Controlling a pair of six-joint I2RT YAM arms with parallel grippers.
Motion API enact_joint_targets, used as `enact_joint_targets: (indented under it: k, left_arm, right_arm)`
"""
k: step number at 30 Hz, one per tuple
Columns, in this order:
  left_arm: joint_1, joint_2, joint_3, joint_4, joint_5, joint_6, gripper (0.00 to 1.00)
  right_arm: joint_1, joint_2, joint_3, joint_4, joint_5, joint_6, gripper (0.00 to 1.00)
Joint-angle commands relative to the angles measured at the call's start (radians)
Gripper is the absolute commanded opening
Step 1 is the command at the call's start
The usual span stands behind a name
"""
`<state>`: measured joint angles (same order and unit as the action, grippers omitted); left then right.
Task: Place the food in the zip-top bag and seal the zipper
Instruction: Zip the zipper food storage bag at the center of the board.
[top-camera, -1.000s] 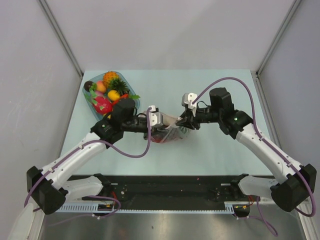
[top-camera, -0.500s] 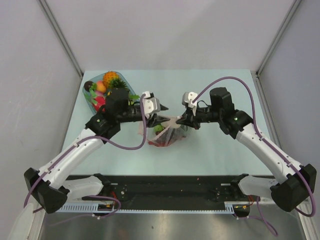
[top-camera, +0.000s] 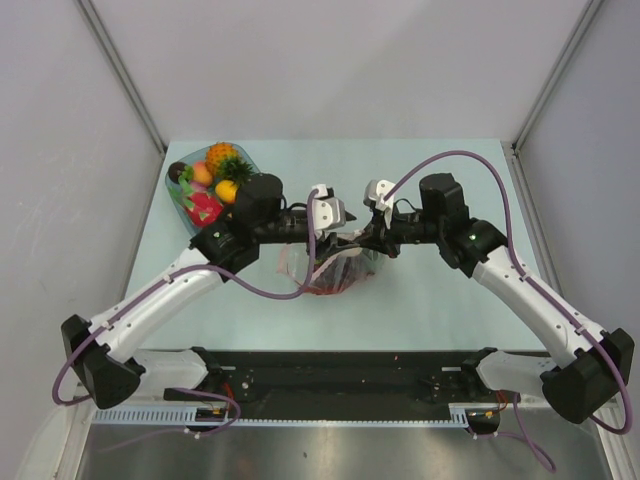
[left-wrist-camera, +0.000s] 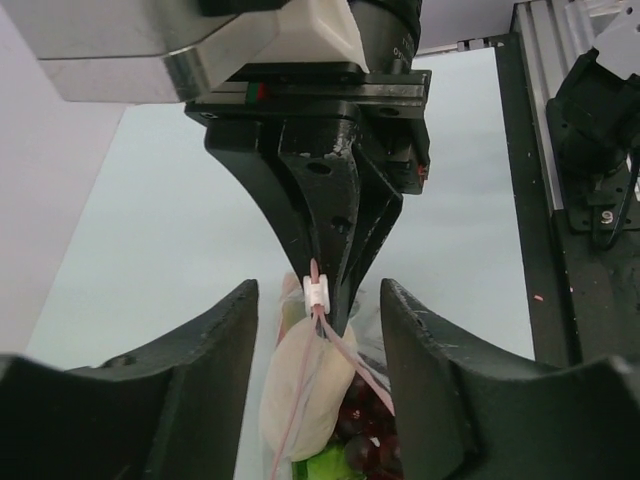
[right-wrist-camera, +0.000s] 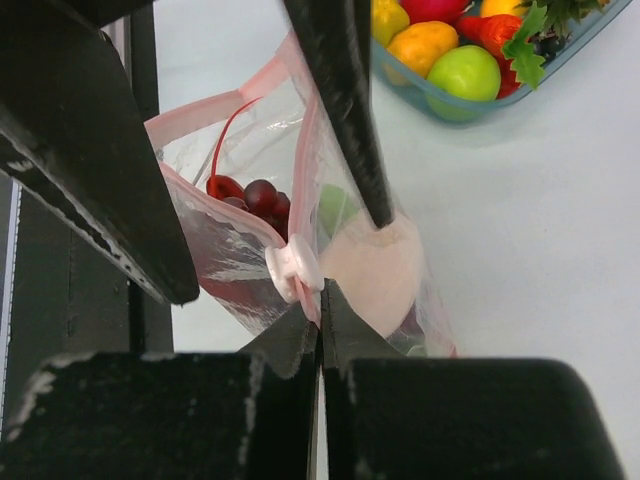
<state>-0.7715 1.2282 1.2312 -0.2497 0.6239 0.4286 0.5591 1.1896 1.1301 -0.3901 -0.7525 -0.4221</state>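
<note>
The zip-top bag (top-camera: 326, 274) hangs at mid-table with purple grapes (right-wrist-camera: 260, 195), a pale beige piece (right-wrist-camera: 372, 265) and a green piece inside. My right gripper (right-wrist-camera: 320, 318) is shut on the pink zipper (left-wrist-camera: 316, 272) just beside its white slider (right-wrist-camera: 293, 270). My left gripper (left-wrist-camera: 320, 350) is open, its fingers (left-wrist-camera: 205, 385) standing on either side of the bag's top without touching it. In the top view the left gripper (top-camera: 345, 232) and right gripper (top-camera: 366, 240) meet tip to tip above the bag. More food (top-camera: 218, 178) lies in a tray.
A blue-green see-through tray (right-wrist-camera: 412, 92) with pineapple, orange, red and green toy fruit stands at the back left, close behind my left arm. Black rails run along the near table edge (top-camera: 340, 370). Grey walls enclose the table on three sides.
My left gripper has opened, let go of the bag's left end and moved right along the top toward the slider. The right gripper has closed on the zipper strip.
</note>
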Motion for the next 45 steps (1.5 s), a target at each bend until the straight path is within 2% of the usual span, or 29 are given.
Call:
enact_joint_targets:
  k: [1,2,7,11,13,23,31,45]
  left_arm:
    - [-0.018,0.027,0.028,0.020,-0.038,0.019,0.51]
    - [-0.018,0.033,0.033,0.020,-0.044,0.021,0.44]
    - [-0.018,0.053,0.033,0.015,-0.036,0.024,0.26]
    - [-0.017,0.059,0.024,-0.016,-0.032,0.041,0.15]
    - [-0.012,0.047,0.007,-0.025,-0.042,0.051,0.13]
    - [0.090,0.027,-0.025,-0.122,-0.036,0.084,0.13]
    - [0.121,0.007,-0.053,-0.175,-0.033,0.131,0.14]
    - [0.261,-0.039,-0.111,-0.273,-0.061,0.202,0.15]
  right_arm:
    - [0.005,-0.024,0.059,0.065,-0.004,0.011,0.00]
    - [0.005,-0.024,0.059,0.065,-0.005,0.009,0.00]
    - [0.005,-0.033,0.057,0.063,-0.002,0.013,0.00]
    - [0.005,-0.045,0.050,0.063,0.005,0.008,0.00]
    - [-0.001,-0.061,0.043,0.063,0.007,0.008,0.00]
    - [-0.085,-0.091,0.039,0.077,-0.030,0.075,0.00]
    - [-0.102,-0.116,0.037,0.062,-0.027,0.077,0.00]
    - [-0.289,-0.165,0.033,0.096,-0.008,0.177,0.00]
